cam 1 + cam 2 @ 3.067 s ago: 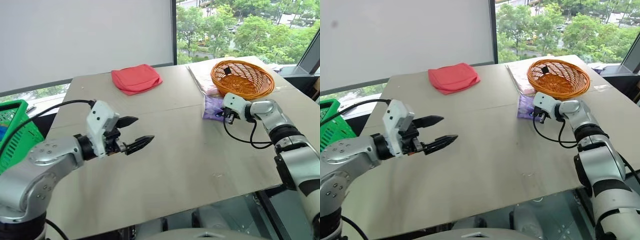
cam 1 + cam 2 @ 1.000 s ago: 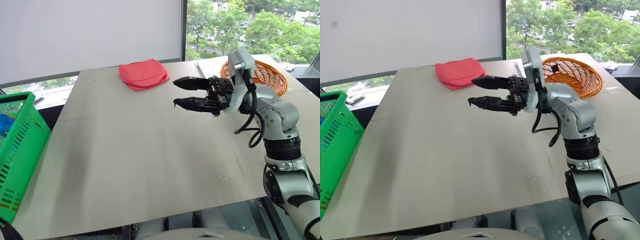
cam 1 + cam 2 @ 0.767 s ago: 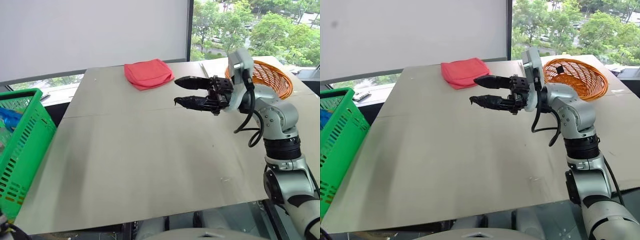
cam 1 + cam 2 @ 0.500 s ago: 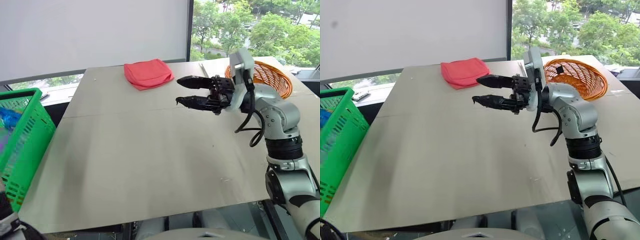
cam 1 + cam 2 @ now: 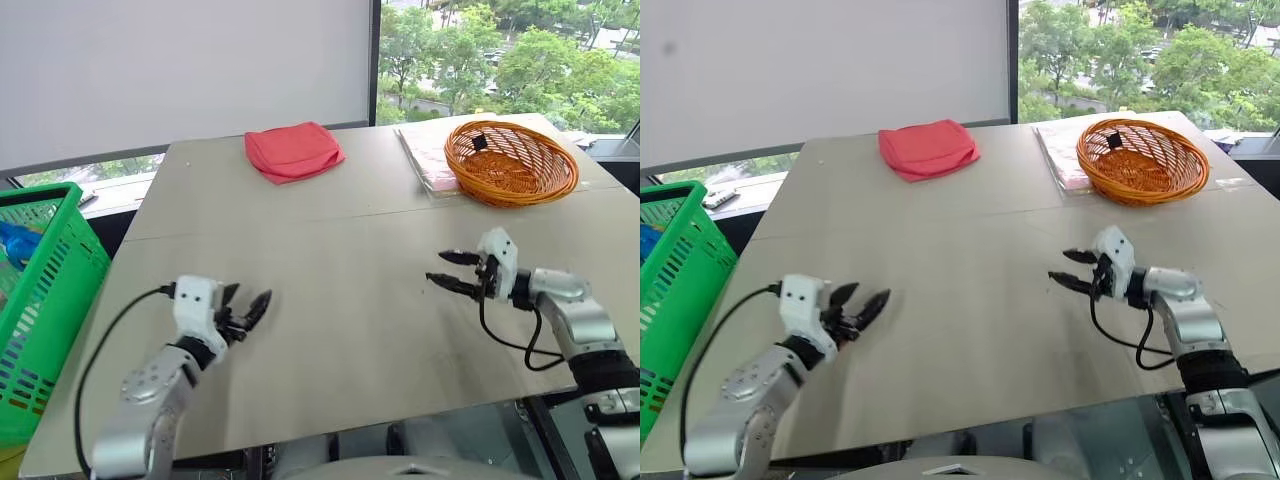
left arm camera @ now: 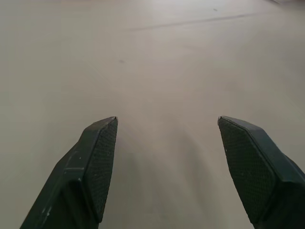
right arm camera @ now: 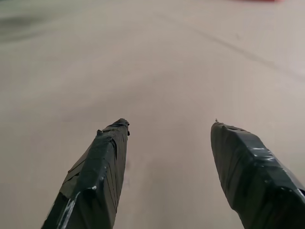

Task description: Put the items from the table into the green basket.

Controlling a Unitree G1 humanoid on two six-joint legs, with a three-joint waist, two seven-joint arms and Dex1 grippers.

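The green basket [image 5: 60,290] stands off the table's left edge; a blue shape [image 5: 15,245] shows inside it, and the items are otherwise out of view. My left gripper [image 5: 250,295] hovers low over the near left of the table [image 5: 340,230], open and empty; its fingers [image 6: 97,157] frame bare tabletop. My right gripper [image 5: 436,266] hangs low over the near right, open, pointing left, with only bare table between its fingers [image 7: 102,162].
A folded red cloth [image 5: 293,152] lies at the back centre. A round orange wicker basket [image 5: 510,160] sits at the back right on a flat pinkish sheet [image 5: 425,160]. A faint seam [image 5: 300,222] crosses the tabletop.
The right gripper dropped from mid-air down and to the right, low over the table. The left arm swung in from the left to the near left. The purple packet is gone from beside the wicker basket.
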